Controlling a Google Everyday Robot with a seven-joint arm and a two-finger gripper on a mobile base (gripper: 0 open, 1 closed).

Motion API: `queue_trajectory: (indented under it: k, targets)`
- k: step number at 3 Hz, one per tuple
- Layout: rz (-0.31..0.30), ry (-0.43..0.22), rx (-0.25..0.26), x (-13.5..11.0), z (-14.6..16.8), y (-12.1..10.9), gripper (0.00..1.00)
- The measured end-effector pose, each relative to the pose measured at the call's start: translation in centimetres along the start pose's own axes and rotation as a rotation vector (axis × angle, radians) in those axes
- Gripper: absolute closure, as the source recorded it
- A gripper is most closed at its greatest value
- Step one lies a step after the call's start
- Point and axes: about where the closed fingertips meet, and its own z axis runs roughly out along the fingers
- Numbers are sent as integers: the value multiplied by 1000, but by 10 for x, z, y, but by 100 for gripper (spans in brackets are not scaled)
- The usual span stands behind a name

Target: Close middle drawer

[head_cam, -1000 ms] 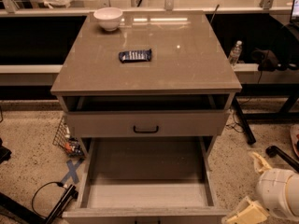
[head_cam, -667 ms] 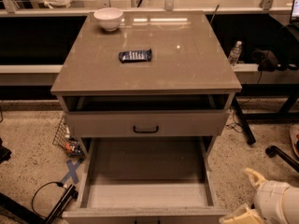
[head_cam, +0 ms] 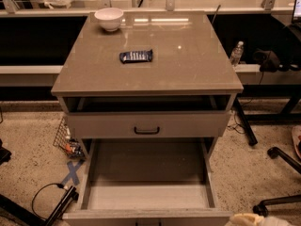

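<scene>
The grey-beige cabinet [head_cam: 146,86] stands in the middle of the view. The uppermost drawer [head_cam: 146,124], with a small black handle, is pulled out slightly. The middle drawer [head_cam: 146,214] below it is pulled far out and empty; its front runs along the bottom edge of the view. The lowest drawer is hidden beneath it. Only a cream and white part of my gripper [head_cam: 249,219] shows at the bottom right corner, just right of the middle drawer's front corner.
A white bowl [head_cam: 109,19] and a dark snack packet [head_cam: 136,56] lie on the cabinet top. A water bottle [head_cam: 236,54] stands at the right. A wire basket [head_cam: 66,138] and cables lie on the floor at the left, and chair legs [head_cam: 282,173] at the right.
My arm and gripper have sunk lower at the bottom right, so less of them shows now. The drawers have not moved.
</scene>
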Motion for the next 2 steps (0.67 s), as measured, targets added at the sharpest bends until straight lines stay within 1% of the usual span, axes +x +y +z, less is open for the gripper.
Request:
queue_trajectory:
  k: [1, 2]
  targets:
    - [25, -40, -61, 62, 39, 25, 85]
    - [54, -65, -99, 76, 59, 39, 100]
